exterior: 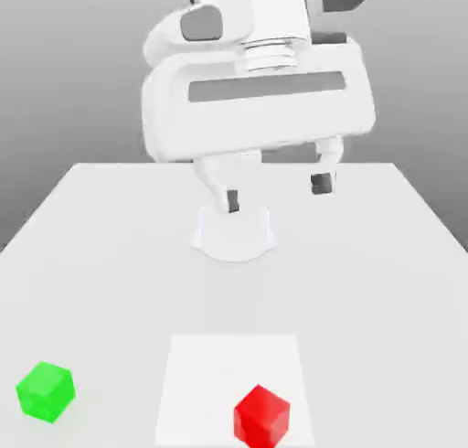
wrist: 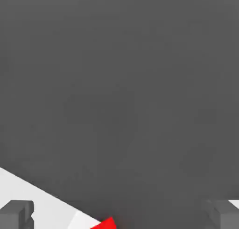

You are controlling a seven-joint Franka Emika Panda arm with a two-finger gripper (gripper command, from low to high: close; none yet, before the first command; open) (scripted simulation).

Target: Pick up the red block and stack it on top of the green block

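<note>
Clock = exterior view, 12 at the far edge, 6 nearest the camera.

Hand [exterior: 277, 192]: wide open, nothing between the fingertips. It's up above the desk [exterior: 384, 300], just past 12 o'clock from the picture centre, well apart from both cubes. Slight tilt: the finger toward 3 o'clock sits higher in the picture than the one toward 9. Fingertip pads [exterior: 322, 183] are dark, the rest of the hand is white.

Red cube [exterior: 261, 419]: on the white square patch [exterior: 206, 382], toward its 5 o'clock part, turned so a corner edge faces the camera. From the hand it's at about 6. Its lowest bit meets the picture's bottom edge.

Green cube [exterior: 46, 392]: on bare desk, off the patch, at about 7:30 from the picture centre. From the red cube it's at 9, a hair toward 10. Also sits at an angle. Looks about the same size as red. Not stacked, cubes well apart, nothing on top of either.

Robot base [exterior: 234, 236]: white, on the desk, at 12 from the patch, behind and below the hand in the picture.

Hand view: both fingers spread far apart, a corner of the red cube peeks in between them, touching neither. Large dark grey area, light surface along a slanted edge.
</note>
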